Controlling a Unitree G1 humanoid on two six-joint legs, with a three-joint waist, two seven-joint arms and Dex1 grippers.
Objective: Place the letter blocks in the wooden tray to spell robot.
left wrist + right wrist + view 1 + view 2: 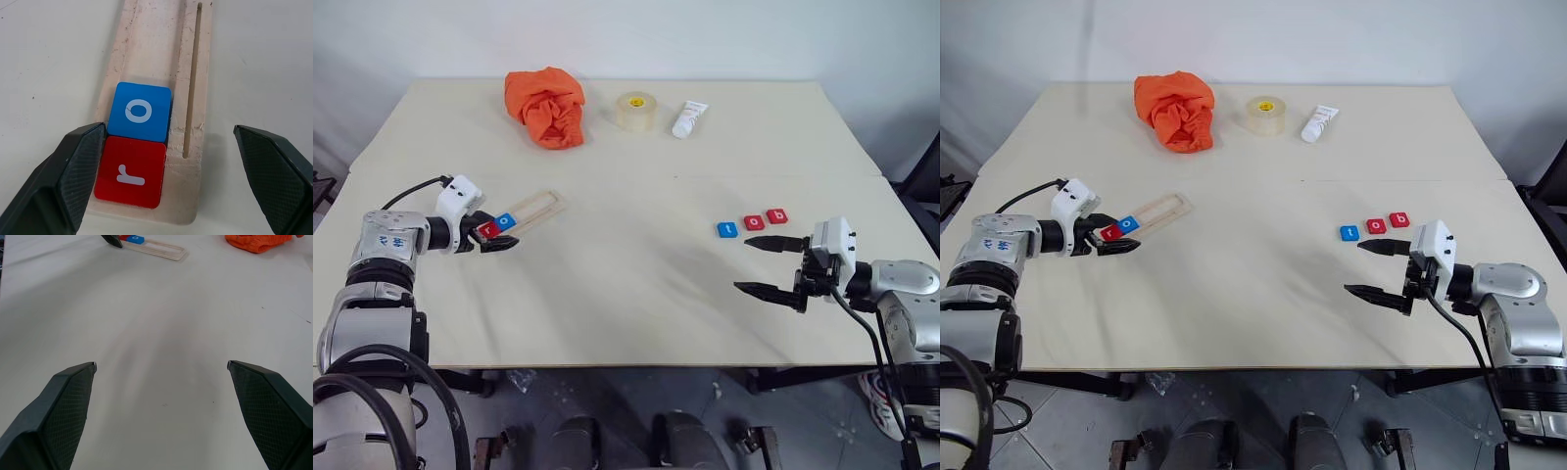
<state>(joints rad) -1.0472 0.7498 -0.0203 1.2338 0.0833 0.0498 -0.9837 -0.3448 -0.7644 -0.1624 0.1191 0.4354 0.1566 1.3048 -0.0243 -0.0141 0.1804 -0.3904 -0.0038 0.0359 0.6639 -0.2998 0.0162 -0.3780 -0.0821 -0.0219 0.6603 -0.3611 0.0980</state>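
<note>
left gripper point(168, 147) open, fingers either side of the wooden tray's point(540, 208) near end; red r point(130, 172) and blue o point(140, 112) seated there. blue t point(727, 230), red o point(754, 222), red b point(776, 216) still loose on the right. right gripper point(769, 266) open, empty, just near of them. two of five done.

Both arms silver-grey metal with black joint segments. White housing block at each wrist. Left gripper point(495, 241) and right gripper point(773, 266): two black tapered fingers each, inner pads point(80, 169) with fine cross-hatch texture (diamond pattern). Black cable loops off left wrist; another black cable runs along right forearm. Small blue marking on left forearm shell, unreadable.
</note>
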